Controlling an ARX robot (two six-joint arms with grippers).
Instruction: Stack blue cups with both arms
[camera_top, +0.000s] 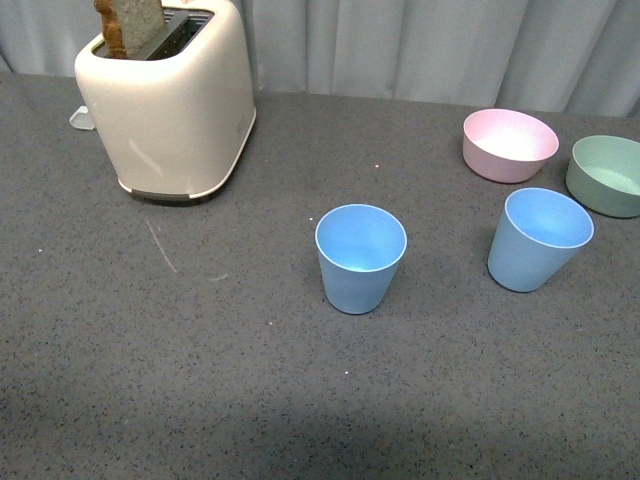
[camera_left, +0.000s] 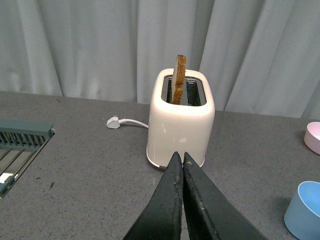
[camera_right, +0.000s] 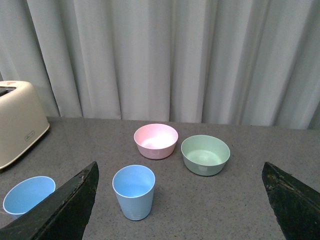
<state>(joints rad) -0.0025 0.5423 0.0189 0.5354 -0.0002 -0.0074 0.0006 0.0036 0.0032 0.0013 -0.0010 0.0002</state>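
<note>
Two light-blue cups stand upright and apart on the grey table. One blue cup (camera_top: 361, 257) is near the middle, the other blue cup (camera_top: 538, 239) further right. Neither arm shows in the front view. My left gripper (camera_left: 180, 156) is shut with nothing in it, pointing at the toaster; one cup's edge (camera_left: 304, 210) sits off to its side. My right gripper (camera_right: 180, 172) is wide open and empty. The right cup (camera_right: 134, 191) stands ahead of it, close to one finger (camera_right: 65, 207). The middle cup (camera_right: 27, 194) is partly hidden behind that finger.
A cream toaster (camera_top: 168, 100) with a bread slice (camera_top: 128, 25) stands at the back left, its white plug (camera_left: 114, 122) beside it. A pink bowl (camera_top: 509, 144) and a green bowl (camera_top: 607, 175) sit behind the right cup. A grey rack (camera_left: 20, 145) shows at the table's left.
</note>
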